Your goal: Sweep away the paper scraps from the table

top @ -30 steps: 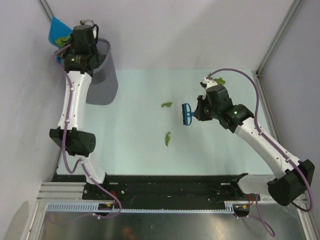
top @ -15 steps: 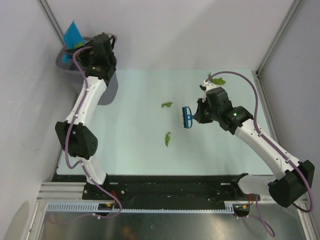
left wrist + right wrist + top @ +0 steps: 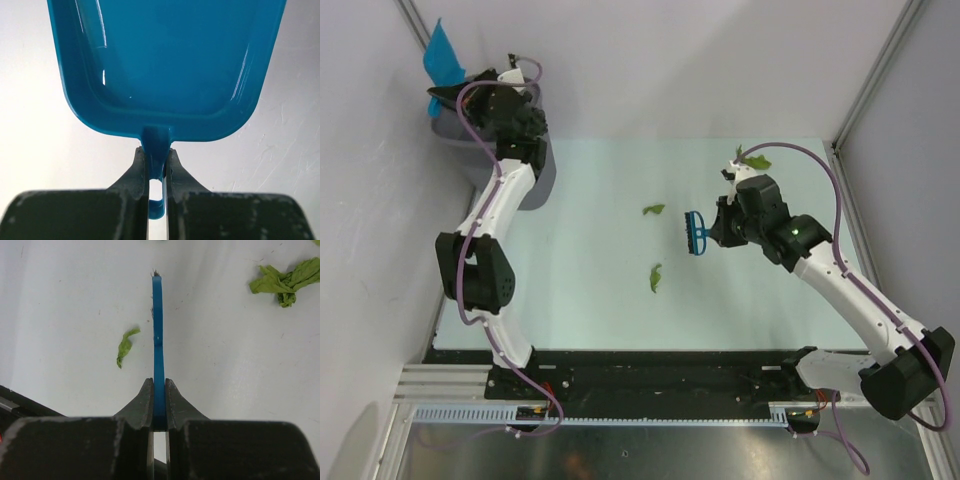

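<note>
Paper scraps (image 3: 653, 209), where do they lie?

— Three show from above, all on the pale tabletop (image 3: 590, 300). One sits mid-table, another (image 3: 655, 277) nearer the arm bases, and a third (image 3: 755, 160) is close to the far edge, just behind the right arm.

And the right hand (image 3: 159, 390)?

— Closed tight on the blue brush (image 3: 158, 330), whose flat handle is pinched between the two fingers. From above, the brush (image 3: 694, 232) juts leftward from the hand over the middle of the tabletop. The two central paper scraps are off to its left and apart from it.

Does the brush touch the surface?

— No, it is held clear above it. The wrist view shows it edge-on, with a small curled scrap (image 3: 125, 346) near its left side and a bigger crumpled one (image 3: 287, 277) well off to the upper right.

What about the left hand (image 3: 156, 157)?

— It is clamped on the narrow handle of the blue dustpan (image 3: 165, 60), fingers pressed on either side. The pan's glossy inner face is turned toward the wrist camera, with a white wall behind it.

Where is that in the overhead view?

— At the far left corner. The left arm reaches up there, and the dustpan (image 3: 443, 55) is raised beside the wall, above the grey wastebasket (image 3: 542, 175) at the tabletop's far left edge.
</note>
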Robot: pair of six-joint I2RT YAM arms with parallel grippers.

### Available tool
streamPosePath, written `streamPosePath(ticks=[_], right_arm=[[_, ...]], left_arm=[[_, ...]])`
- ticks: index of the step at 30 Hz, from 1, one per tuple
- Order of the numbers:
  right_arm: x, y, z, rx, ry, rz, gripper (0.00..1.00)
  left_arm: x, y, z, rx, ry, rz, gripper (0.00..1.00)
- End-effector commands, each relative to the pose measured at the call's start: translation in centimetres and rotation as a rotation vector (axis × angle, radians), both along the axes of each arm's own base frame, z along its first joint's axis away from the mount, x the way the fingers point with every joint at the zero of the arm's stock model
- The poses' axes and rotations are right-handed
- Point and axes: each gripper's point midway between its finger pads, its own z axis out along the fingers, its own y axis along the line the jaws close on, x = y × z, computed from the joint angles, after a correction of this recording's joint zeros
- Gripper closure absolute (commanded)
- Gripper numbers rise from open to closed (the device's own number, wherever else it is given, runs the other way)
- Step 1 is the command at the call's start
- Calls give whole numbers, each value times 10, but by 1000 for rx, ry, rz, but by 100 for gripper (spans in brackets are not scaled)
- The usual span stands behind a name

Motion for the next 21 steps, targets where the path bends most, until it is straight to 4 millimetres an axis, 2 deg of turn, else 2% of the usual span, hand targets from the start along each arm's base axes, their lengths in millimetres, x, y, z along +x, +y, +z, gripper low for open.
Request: streamPosePath(ticks=[1, 4, 7, 9, 10, 11, 12, 13, 14, 15, 16, 17, 19, 20, 21], right_arm=[[2, 1, 18, 27, -63, 13, 100], [-1, 5, 16, 27, -54, 47, 100], [-23, 30, 8, 36, -17, 235, 100], [-43, 55, 0, 39, 14, 375, 100], [-53, 66, -4, 36, 22, 454, 100], [-75, 85, -4, 67, 42, 574, 100], [-84, 97, -4, 76, 34, 635, 100], [-88, 108, -14, 70, 58, 675, 100], [-91, 115, -18, 75, 65, 696, 100], [-89, 124, -22, 86, 75, 705, 100], [-85, 128, -35, 84, 118, 696, 100], [-79, 131, -44, 97, 155, 668, 100], [-57, 125, -56, 127, 205, 598, 100], [-47, 123, -73, 132, 266, 555, 100], [-39, 119, -78, 138, 283, 527, 100]], left_arm=[[-22, -1, 43, 165, 119, 76, 100], [-28, -4, 60, 170, 41, 40, 100], [-42, -10, 78, 148, -53, -6, 100], [-39, -20, 75, 111, -61, -70, 100], [-47, -22, 79, 92, -81, -96, 100], [-44, -27, 74, 56, -84, -136, 100], [-42, -36, 71, 34, -85, -174, 100], [-49, -39, 77, 8, -109, -204, 100], [-40, -51, 62, -49, -86, -269, 100], [-38, -57, 57, -88, -76, -304, 100], [-40, -61, 60, -131, -99, -340, 100], [-41, -68, 54, -164, -99, -380, 100], [-42, -74, 43, -173, -82, -407, 100], [-48, -77, 43, -187, -96, -429, 100], [-48, -80, 39, -194, -91, -443, 100]])
